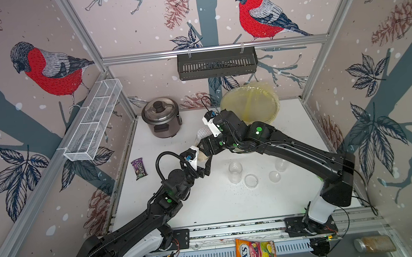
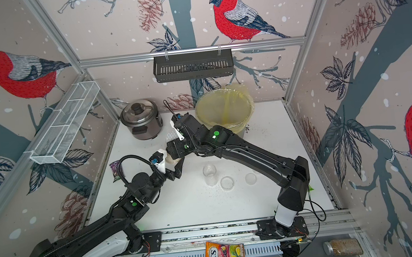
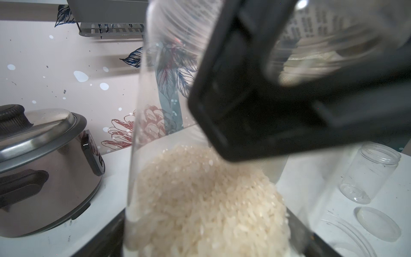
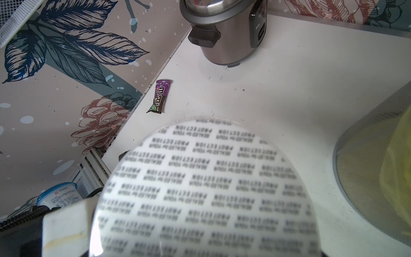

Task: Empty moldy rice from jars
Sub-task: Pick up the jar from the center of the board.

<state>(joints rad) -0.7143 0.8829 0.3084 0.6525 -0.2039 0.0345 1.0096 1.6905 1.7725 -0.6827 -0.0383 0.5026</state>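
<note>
though wide-set, left end effector (image 1: pixel 202 160) around jar (image 3: pixel 160 66), right end effector (image 1: pixel 205 137) around lid (image 4: pixel 200 189)

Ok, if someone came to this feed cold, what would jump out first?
The wide jar of pale rice, held mid-table where both arms meet: the left jaws clasp its body, and the right jaws grip its printed lid. Behind them, at the back of the table, stands the yellow-lined bin. Nearer the front, a narrow jar stands open and empty.
</note>
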